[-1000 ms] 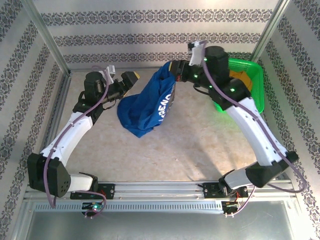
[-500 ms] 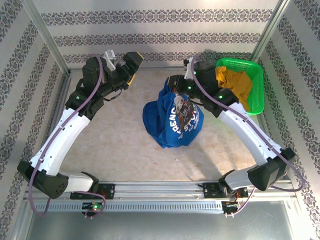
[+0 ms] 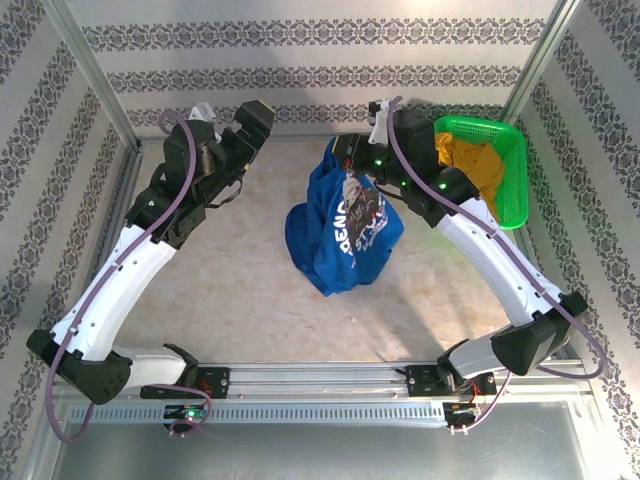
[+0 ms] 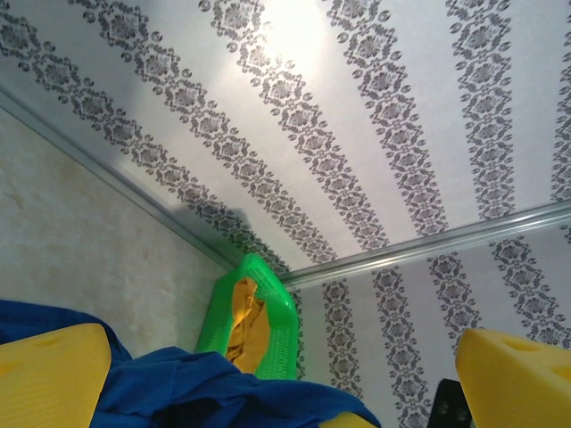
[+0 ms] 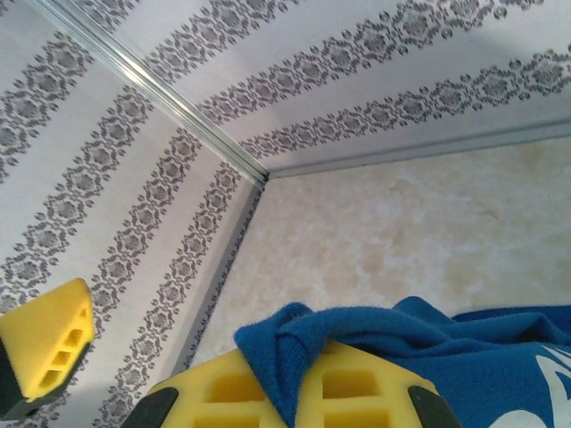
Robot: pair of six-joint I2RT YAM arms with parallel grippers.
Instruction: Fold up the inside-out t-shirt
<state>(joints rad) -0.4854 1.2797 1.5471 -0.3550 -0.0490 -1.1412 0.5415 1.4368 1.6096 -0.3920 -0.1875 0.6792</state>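
left hand [image 3: 254, 118] swung back, released | right hand [image 3: 346, 160] grasping t-shirt [image 3: 312, 232] | print partly hidden

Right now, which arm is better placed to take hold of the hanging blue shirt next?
Probably the left. The right tool is shut on the t-shirt, holding it up by its top. The left tool is open, free and faces the cloth.

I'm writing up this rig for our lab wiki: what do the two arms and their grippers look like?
The left arm and right arm have white shells with black joints, and a purple cable runs along each. The fingers are blocky yellow pads, some with rectangular cut-outs.
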